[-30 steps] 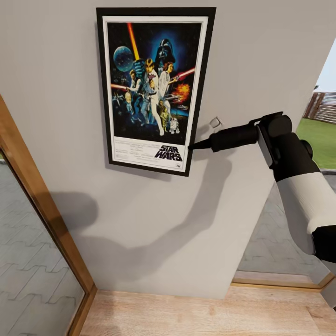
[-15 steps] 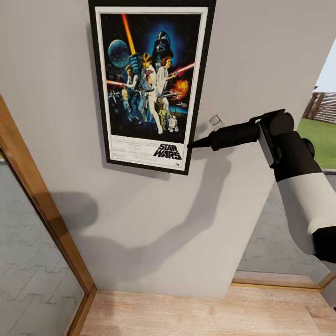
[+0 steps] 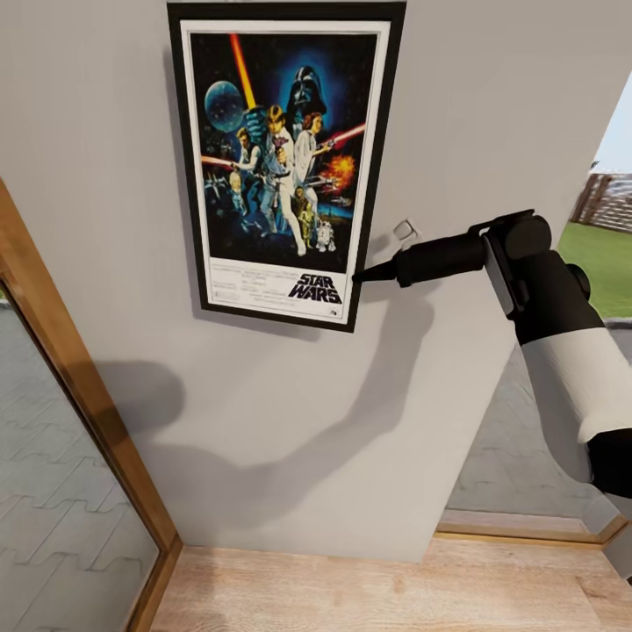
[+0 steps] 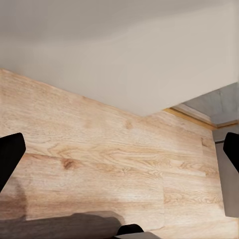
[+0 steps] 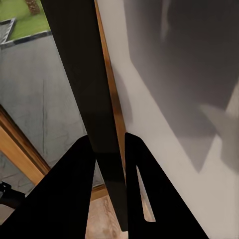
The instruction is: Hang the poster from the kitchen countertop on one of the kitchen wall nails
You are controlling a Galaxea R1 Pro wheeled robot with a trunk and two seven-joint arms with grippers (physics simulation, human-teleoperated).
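Right arm raised, forearm white, wrist black, right gripper (image 3: 362,276) extended leftward, fingers (image 5: 130,164) pinched on poster (image 3: 283,162) edge; left gripper (image 4: 119,159) fingers spread wide, pointing down

"STAR WARS" logo (black), on poster (image 3: 283,162)
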